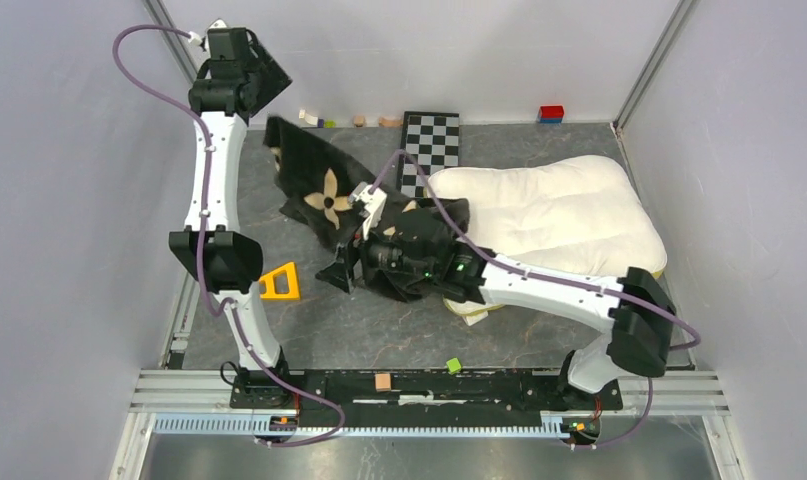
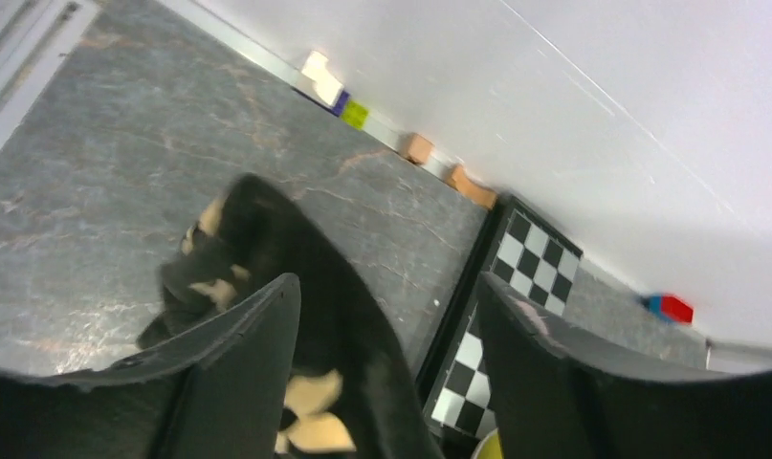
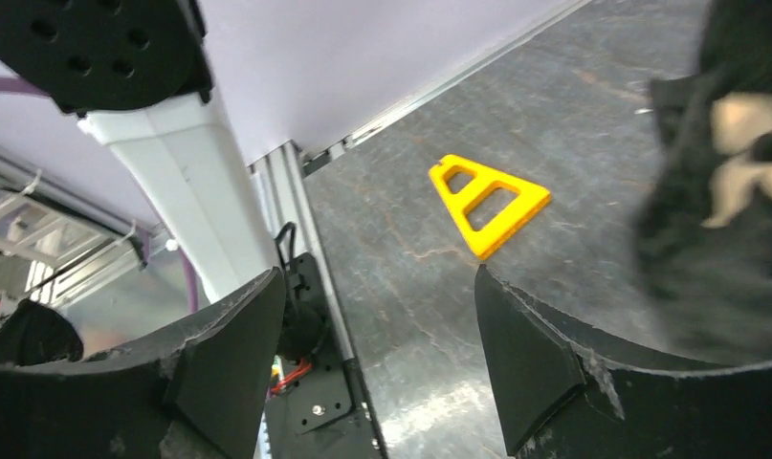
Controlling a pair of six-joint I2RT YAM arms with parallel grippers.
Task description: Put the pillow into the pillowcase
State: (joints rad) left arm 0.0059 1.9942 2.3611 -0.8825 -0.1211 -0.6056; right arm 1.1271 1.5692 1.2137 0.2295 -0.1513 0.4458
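The cream-white pillow (image 1: 559, 215) lies at the right of the table. The black pillowcase (image 1: 314, 185) with tan flowers lies crumpled left of it, its right end against the pillow's left end under my right wrist. My left gripper (image 1: 264, 82) is open, high by the far wall above the case's far corner. In the left wrist view the case (image 2: 353, 325) lies below the gap between the open fingers (image 2: 238, 354). My right gripper (image 1: 341, 268) is open and empty at the case's near-left edge. In the right wrist view the case (image 3: 726, 220) is at the right, beside that gripper (image 3: 377, 316).
A checkered board (image 1: 429, 145) lies at the back beside the pillow and shows in the left wrist view (image 2: 530, 263). A yellow triangle (image 1: 281, 283) lies near the left arm and shows in the right wrist view (image 3: 492, 196). Small blocks (image 1: 319, 120) line the far wall; a green cube (image 1: 454, 365) sits near the front rail.
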